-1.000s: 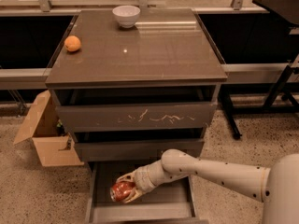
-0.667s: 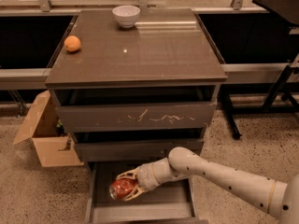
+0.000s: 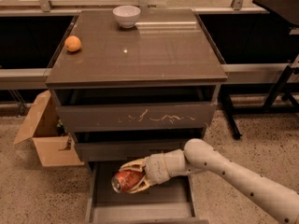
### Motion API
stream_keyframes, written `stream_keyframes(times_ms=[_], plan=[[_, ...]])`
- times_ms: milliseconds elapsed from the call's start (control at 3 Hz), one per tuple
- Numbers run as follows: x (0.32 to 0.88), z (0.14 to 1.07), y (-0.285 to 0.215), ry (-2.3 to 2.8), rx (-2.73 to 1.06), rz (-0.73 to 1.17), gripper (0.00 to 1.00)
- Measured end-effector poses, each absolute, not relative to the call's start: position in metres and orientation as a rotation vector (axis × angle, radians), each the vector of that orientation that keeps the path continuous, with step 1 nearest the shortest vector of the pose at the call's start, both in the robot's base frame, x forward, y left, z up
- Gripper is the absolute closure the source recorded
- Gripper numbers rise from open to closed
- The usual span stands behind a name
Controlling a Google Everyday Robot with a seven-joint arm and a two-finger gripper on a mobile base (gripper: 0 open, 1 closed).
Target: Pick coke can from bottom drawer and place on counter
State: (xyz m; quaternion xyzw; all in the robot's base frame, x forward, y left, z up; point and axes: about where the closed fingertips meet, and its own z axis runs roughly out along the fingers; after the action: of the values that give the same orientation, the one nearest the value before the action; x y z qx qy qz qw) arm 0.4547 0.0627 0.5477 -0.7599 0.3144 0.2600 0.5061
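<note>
**Can held sideways in the end effector, low over the open drawer; tabletop lies well above**

The end effector (image 3: pixel 131 177) is raised above the floor of the open bottom drawer (image 3: pixel 161 199), toward its left. It is clamped on the coke can (image 3: pixel 124 181). One pale finger curves over the top of the can and the other passes beneath it, so the can sits between them with no gap visible. The can's underside is clear of the drawer floor.

The can lies on its side. Its long axis runs roughly level, left to right across the view and in line with the forearm. The silver end points to the view's left and slightly toward the camera, away from the wrist. The red body shows plainly in the grip behind it.

The arm enters from the lower right and reaches leftward in front of the partly open middle drawer (image 3: pixel 135 117), whose front is plain.

The governing relation is vertical. The tabletop (image 3: pixel 140 55) is well above the can, with the fronts of the two upper drawers between them. The can is also close to the front of the drawer above. In the inspector's judgement, the can has already risen and is free to go on up. It would then need turning upright if it is to stand.

On the tabletop, an orange (image 3: pixel 73 44) sits near the left edge and a white bowl (image 3: pixel 126 16) at the back. The middle and right portions are bare. A cardboard box (image 3: pixel 44 134) stands on the floor to the left of the cabinet, apart from the work.
</note>
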Motion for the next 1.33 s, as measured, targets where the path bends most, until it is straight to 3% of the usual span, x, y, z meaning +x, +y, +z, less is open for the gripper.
stream_keyframes(times_ms=[333, 1333], plan=[[0.455, 0.549, 0.063, 0.766, -1.846, 0.613, 1.00], [0.481, 0.668, -0.024, 0.758, -1.895, 0.260, 1.00]])
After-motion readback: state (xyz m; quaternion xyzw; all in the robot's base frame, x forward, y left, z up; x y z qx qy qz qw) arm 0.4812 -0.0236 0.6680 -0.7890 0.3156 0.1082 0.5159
